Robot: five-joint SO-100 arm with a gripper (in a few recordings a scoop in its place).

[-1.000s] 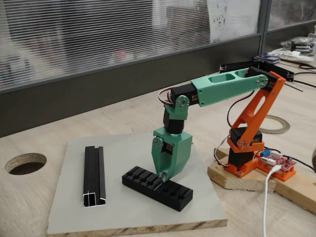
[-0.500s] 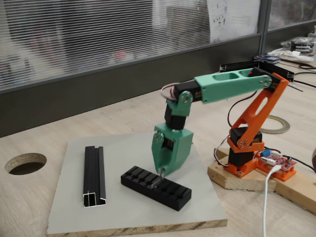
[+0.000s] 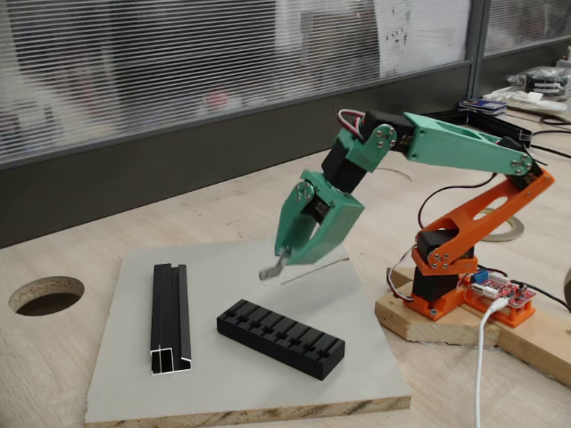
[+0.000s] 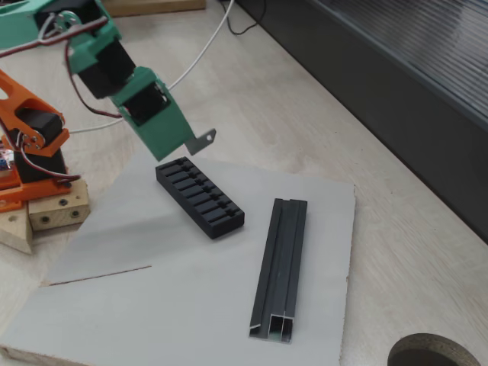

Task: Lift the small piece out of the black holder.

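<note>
Gripping bent metal strip (image 3: 270, 270), pincer (image 3: 285, 256) above slotted black holder (image 3: 280, 337).

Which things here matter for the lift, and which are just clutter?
In the job: small piece, held clear in the gripper; black holder, now below it.
Lying about: black channel rail, tape roll, grey board underneath.
</note>
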